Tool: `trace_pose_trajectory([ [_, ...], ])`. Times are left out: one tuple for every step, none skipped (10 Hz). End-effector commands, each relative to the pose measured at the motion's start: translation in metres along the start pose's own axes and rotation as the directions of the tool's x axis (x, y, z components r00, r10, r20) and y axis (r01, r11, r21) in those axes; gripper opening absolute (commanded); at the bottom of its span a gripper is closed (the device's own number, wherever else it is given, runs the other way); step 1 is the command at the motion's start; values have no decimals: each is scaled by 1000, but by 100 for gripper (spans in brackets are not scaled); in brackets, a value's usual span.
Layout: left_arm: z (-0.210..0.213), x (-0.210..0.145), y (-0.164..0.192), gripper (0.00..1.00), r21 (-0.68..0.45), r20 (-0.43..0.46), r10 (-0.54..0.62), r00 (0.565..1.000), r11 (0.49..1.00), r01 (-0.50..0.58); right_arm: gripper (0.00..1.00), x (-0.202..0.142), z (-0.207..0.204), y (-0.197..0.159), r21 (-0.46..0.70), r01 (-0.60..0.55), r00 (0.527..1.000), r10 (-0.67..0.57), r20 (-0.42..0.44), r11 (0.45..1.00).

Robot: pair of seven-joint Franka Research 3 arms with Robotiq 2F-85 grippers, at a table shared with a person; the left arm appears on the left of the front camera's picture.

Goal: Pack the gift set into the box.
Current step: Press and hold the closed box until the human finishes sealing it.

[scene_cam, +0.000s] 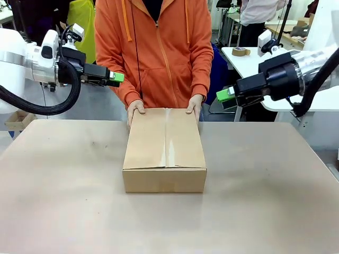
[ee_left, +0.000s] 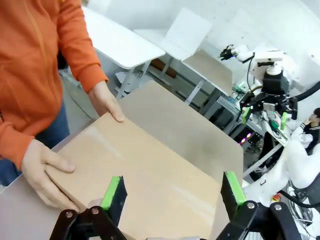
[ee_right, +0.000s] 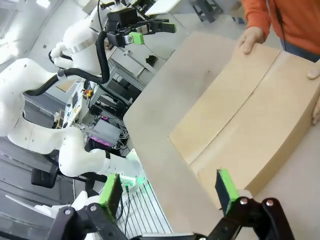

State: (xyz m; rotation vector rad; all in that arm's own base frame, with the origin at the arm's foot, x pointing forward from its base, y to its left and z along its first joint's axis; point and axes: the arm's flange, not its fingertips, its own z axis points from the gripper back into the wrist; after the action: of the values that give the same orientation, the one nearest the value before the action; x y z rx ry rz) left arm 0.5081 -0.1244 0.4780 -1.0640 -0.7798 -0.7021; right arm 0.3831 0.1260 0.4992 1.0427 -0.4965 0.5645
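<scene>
The brown cardboard box (scene_cam: 165,148) lies in the middle of the table with its top flaps closed along a centre seam. A person in an orange hoodie stands at the far side, with one hand (scene_cam: 135,108) and the other hand (scene_cam: 195,103) on the box's far corners. My left gripper (scene_cam: 117,78) hangs open in the air at the left, above table height; in its wrist view it (ee_left: 173,192) looks down on the box (ee_left: 140,175). My right gripper (scene_cam: 223,95) is open in the air at the right, with the box (ee_right: 245,130) beyond it (ee_right: 167,187). The gift set is out of view.
The tan table (scene_cam: 63,201) is bare around the box on all sides. A roll of tape (scene_cam: 241,51) sits on a white table behind the right arm. A small cardboard carton (scene_cam: 18,119) sits low behind the table's left edge.
</scene>
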Motion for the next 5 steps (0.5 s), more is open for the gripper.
trace_pose_trajectory([
  [-11,-8,-2,100,-109,127,-172,977,977,186,100,8,-29,-1,53,-347,934,340,108,936],
  [-20,-13,0,100,-182,219,-299,929,923,340,100,19,-48,-14,29,-556,815,537,220,831],
  [-26,-21,5,100,-226,239,-382,892,872,434,100,25,-69,-26,43,-692,700,656,283,720],
  [-29,-27,6,100,-219,235,-430,872,850,479,100,27,-83,-35,12,-722,668,693,271,692],
  [-30,-36,9,100,-222,194,-459,867,840,495,100,29,-94,-44,-11,-744,647,724,239,668],
])
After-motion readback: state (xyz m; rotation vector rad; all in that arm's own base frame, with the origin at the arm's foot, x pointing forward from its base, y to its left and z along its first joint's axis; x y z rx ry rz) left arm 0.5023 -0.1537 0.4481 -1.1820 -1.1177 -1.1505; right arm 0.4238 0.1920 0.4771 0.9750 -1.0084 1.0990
